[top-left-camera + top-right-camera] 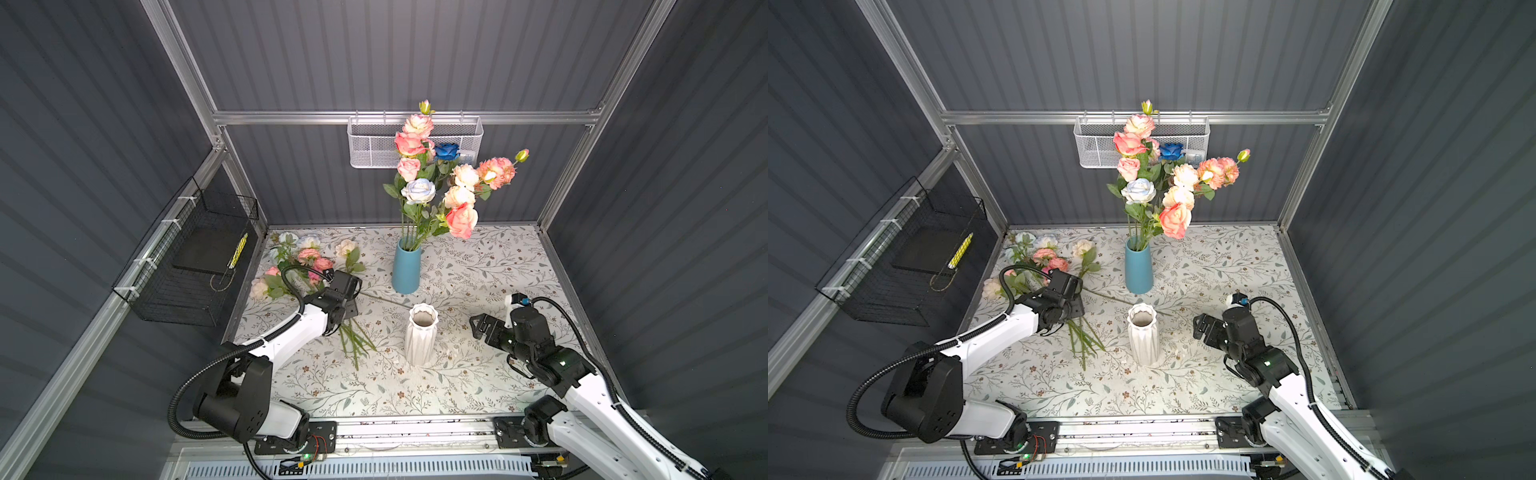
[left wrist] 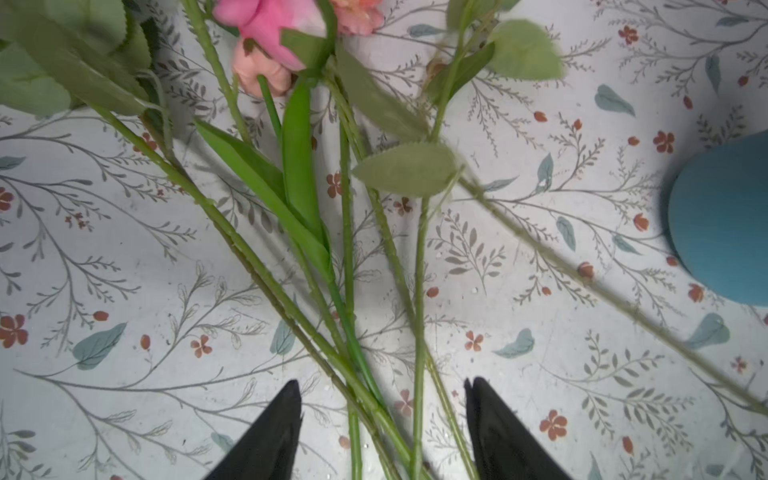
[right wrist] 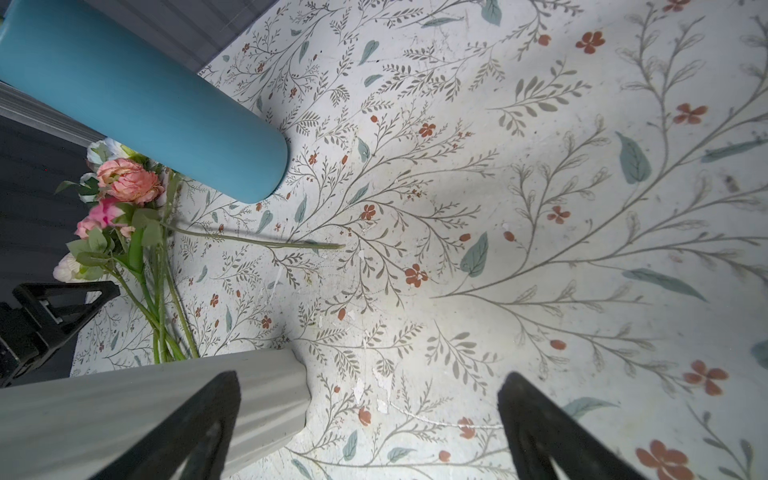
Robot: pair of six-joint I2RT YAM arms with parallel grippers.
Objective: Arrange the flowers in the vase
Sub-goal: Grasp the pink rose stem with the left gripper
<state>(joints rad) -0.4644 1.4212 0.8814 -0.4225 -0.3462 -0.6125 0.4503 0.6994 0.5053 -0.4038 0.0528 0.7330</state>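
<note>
Several loose flowers (image 1: 307, 259) lie at the table's back left, their green stems (image 1: 355, 340) fanning toward the front. My left gripper (image 1: 350, 309) hovers over those stems. In the left wrist view it (image 2: 382, 384) is open, and several stems (image 2: 349, 291) run between its fingers without touching them. A blue vase (image 1: 406, 270) at the back middle holds a tall bunch of pink, peach, cream and blue blooms (image 1: 436, 183). An empty white ribbed vase (image 1: 420, 336) stands in front of it. My right gripper (image 1: 478, 328) is open just right of the white vase (image 3: 145, 403).
One bare stem (image 1: 386, 300) lies on the floral tablecloth between the two vases. A black wire basket (image 1: 195, 266) hangs on the left wall. A white mesh basket (image 1: 374, 145) hangs on the back wall behind the bouquet. Grey walls close in three sides.
</note>
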